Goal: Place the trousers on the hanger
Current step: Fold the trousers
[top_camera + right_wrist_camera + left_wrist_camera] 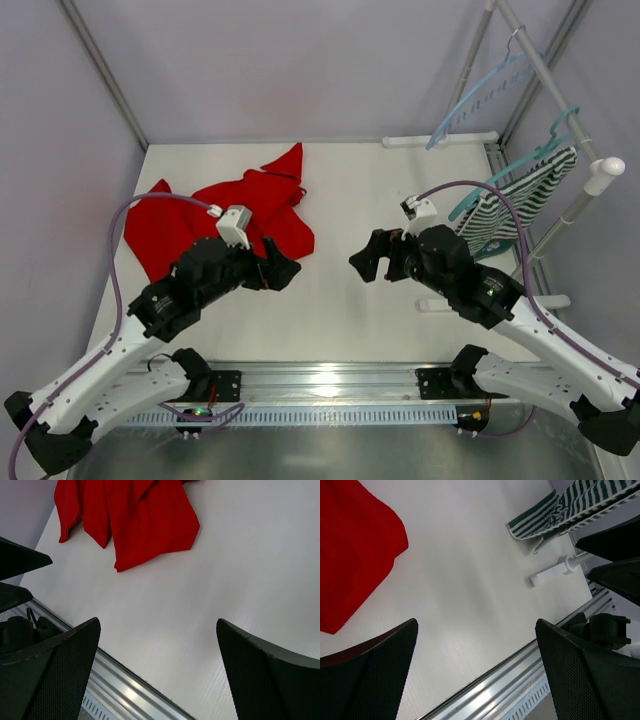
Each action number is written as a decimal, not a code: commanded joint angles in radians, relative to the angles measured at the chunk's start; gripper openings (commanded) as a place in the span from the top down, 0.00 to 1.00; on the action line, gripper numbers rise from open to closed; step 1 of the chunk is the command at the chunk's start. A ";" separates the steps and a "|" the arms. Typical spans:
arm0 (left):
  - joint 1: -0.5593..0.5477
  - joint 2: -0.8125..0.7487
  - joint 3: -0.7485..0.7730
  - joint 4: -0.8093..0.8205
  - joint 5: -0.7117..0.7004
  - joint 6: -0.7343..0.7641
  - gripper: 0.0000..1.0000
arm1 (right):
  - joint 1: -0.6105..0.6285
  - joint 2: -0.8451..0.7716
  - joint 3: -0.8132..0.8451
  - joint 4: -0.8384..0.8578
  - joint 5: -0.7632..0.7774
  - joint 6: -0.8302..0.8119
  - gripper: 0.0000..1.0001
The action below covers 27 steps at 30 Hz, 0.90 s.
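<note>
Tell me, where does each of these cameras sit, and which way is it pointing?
Top view: above and behind the robot, looking down on the table; the left gripper and right gripper show, both open.
Left wrist: riding the left gripper, facing right toward the striped garment; its own fingers frame the view.
Right wrist: riding the right gripper, facing left toward the trousers; its own fingers show.
Shared: all three show the trousers and table.

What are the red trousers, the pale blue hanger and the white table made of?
Trousers: soft cloth with a matte look; they lie crumpled in loose folds. Hanger: probably plastic, since it is thin, smooth and evenly coloured. Table: a hard white board with a faint fine grain and a dull sheen, perhaps laminate; the look leaves that open.
</note>
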 commanded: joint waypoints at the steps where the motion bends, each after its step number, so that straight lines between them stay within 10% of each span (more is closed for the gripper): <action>1: -0.001 0.023 -0.001 0.050 -0.024 -0.010 0.00 | 0.004 -0.023 0.001 0.003 0.013 0.008 0.00; 7: 0.022 0.168 0.103 0.042 -0.183 0.074 0.00 | 0.004 -0.032 -0.010 0.008 0.036 -0.004 0.00; 12: 0.381 0.362 0.228 -0.033 -0.019 -0.060 0.02 | 0.004 0.064 0.064 0.028 0.128 -0.101 0.00; 20: 0.813 0.344 -0.002 0.110 0.096 -0.274 0.05 | 0.004 0.406 0.276 0.118 0.102 -0.070 0.00; 27: 0.841 0.345 -0.177 0.199 0.025 -0.309 0.02 | 0.004 0.780 0.443 0.286 -0.021 -0.177 0.02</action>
